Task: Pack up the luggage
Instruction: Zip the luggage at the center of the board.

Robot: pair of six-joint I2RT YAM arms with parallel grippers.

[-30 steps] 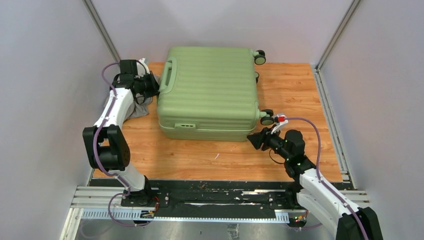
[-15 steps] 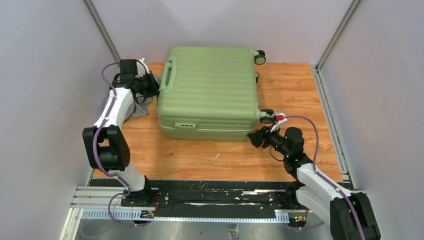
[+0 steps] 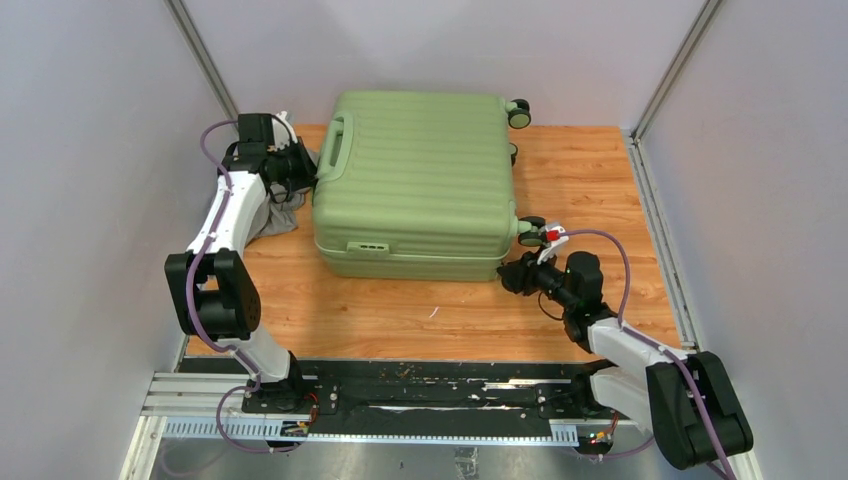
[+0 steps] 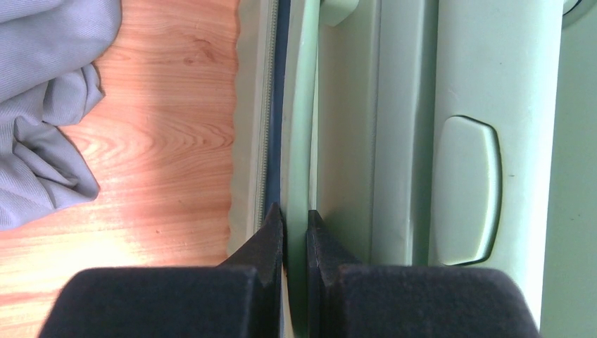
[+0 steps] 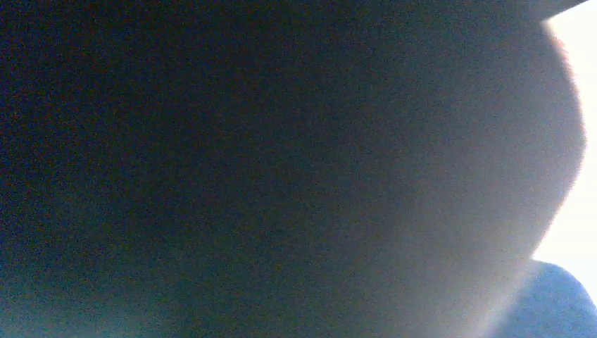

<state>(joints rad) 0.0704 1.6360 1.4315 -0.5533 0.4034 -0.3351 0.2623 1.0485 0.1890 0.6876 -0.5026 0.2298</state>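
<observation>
The light-green ribbed luggage (image 3: 415,175) lies flat on the wooden table with its shells together. My left gripper (image 3: 305,170) is at its left side by the green handle (image 3: 335,150). In the left wrist view it (image 4: 294,215) is shut on the thin green rim of the luggage (image 4: 394,105), next to the zipper. My right gripper (image 3: 508,272) is pressed against the luggage's front right corner, below a wheel (image 3: 532,230). The right wrist view is almost all dark, so its jaws are hidden.
A grey cloth (image 3: 280,215) lies on the table left of the luggage, under my left arm; it also shows in the left wrist view (image 4: 49,105). Grey walls close in the left, back and right. A metal rail (image 3: 400,395) runs along the near edge.
My right gripper has moved left and down against the luggage's front right corner. The luggage has shifted slightly to the left. My left gripper has stayed on the rim.
</observation>
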